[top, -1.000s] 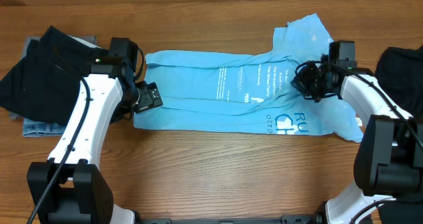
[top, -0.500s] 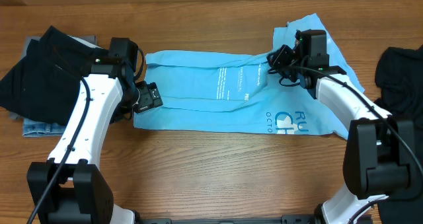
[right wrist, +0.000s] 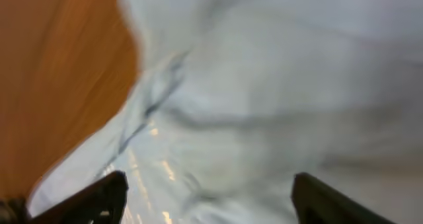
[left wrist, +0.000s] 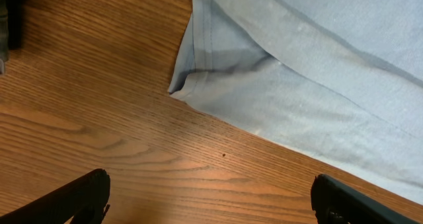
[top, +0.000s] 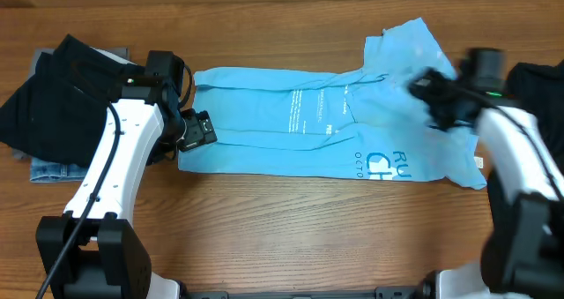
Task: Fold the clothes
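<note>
The clothes are mainly a light blue T-shirt (top: 291, 123) with pale lettering, lying lengthwise across the middle of the table. Its sleeve (top: 410, 43) points toward the far edge. My left gripper (top: 196, 130) sits at the shirt's left end, open. In the left wrist view its fingers (left wrist: 79, 197) stand wide apart over bare wood, with the shirt's hem corner (left wrist: 188, 85) just ahead. My right gripper (top: 432, 98) is motion-blurred over the shirt's right part. In the right wrist view it (right wrist: 208, 201) is open above blurred blue cloth (right wrist: 264, 105), with nothing between the fingers.
A pile of dark garments (top: 53, 96) lies at the left on folded jeans (top: 53, 168). Another dark garment (top: 538, 83) sits at the right edge. Bare wooden table (top: 291, 220) runs along the front.
My right gripper went from shut to open. It swung left over the shirt, then back to the right, leaving the cloth lying on the table. The left arm has not moved.
</note>
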Tool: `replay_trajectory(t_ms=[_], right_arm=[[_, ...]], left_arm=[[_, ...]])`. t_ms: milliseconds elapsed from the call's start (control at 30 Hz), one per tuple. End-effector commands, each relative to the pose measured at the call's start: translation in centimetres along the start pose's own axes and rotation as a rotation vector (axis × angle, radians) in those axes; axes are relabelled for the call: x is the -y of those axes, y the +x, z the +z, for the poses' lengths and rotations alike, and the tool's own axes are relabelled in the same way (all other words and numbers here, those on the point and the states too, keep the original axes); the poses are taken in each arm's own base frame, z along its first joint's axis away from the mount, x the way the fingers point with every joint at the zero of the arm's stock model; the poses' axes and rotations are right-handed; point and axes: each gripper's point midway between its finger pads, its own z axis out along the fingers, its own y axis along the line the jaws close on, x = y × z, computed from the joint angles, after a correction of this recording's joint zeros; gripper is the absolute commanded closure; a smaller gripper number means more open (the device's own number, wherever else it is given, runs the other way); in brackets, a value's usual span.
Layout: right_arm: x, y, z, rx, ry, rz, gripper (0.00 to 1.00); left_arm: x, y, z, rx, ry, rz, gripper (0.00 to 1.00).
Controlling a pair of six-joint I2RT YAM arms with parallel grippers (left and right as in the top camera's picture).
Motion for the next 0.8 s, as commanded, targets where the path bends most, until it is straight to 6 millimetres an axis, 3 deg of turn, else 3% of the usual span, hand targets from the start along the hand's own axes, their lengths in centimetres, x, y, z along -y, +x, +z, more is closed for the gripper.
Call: replay_trajectory(t_ms=[0,33,100,267,533,767], right_arm=[[4.3,-2.1,-4.7,0.045,0.059,0.065,0.59],[5.9,-1.9,-5.1,0.024,0.089,0.081,0.76],[8.1,-1.4,-5.3,-0.008,0.143,0.110,0.96],[12.8,0.6,-5.8,-0.077,0.358,0.173,0.96],[16.0,2.5,-5.0,-0.112,0.482,0.190,0.96],[18.9,4.1,-2.9,-0.078,0.535,0.194,0.96]], left_arm=[[0.1,-0.4,0.3,0.015,-0.005,0.016,0.00],[0.3,-0.6,0.3,0.021,0.005,0.016,0.00],[0.6,-0.8,0.3,0.029,0.019,0.016,0.00],[1.5,-0.8,0.3,0.024,0.070,0.017,0.00],[1.9,-0.5,0.2,0.008,0.097,0.018,0.00],[1.8,-0.2,0.2,-0.004,0.091,0.018,0.00]])
